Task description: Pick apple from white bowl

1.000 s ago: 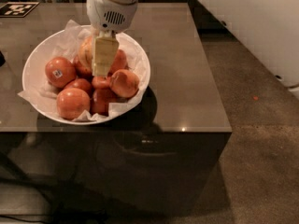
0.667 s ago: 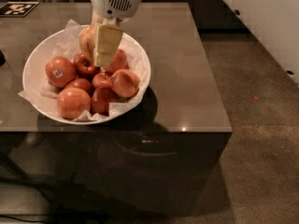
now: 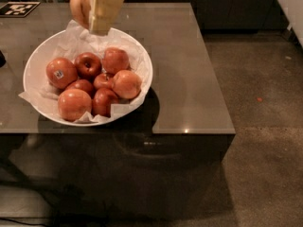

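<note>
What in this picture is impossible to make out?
Camera view:
- Gripper, at the top edge, above the bowl: the frame cuts off everything above its jaws.
- Apple in the jaws: top cut off by the frame, right side behind the near jaw.
- Bowl floor: covered by red apples and paper.
- Sticker on the leftmost red apple: too small to read.

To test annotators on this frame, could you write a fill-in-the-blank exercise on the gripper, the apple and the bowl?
1. At the top of the view, the gripper holds the apple ____ the white bowl.
2. The white bowl is lined with crumpled white ____.
3. In the view, the red apple with a sticker lies at the bowl's ____ side.

Missing words: above; paper; left.
</note>
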Robot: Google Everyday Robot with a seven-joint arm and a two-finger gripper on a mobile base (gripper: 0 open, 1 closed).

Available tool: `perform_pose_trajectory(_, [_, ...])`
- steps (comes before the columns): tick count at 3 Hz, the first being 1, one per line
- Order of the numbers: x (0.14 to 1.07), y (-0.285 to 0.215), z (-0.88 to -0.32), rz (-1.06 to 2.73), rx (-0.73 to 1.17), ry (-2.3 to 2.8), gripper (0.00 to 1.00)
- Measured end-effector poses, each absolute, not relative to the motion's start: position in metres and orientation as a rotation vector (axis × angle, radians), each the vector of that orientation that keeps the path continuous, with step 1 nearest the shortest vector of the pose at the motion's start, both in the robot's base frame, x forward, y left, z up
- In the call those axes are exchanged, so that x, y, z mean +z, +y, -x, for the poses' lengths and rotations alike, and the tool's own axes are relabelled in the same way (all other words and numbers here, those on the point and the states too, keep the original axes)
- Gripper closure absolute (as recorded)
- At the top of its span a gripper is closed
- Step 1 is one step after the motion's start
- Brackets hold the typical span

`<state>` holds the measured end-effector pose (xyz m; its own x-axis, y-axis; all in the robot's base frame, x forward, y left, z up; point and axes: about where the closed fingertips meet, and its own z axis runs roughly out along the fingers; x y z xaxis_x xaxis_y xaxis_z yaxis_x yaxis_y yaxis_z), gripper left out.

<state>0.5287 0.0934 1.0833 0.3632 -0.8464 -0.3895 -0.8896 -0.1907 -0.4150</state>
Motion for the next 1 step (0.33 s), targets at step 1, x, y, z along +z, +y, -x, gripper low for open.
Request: perform_pose_trajectory(1, [1.0847,0.0954,-0.5304,2.039,0.098,1.494,1.0])
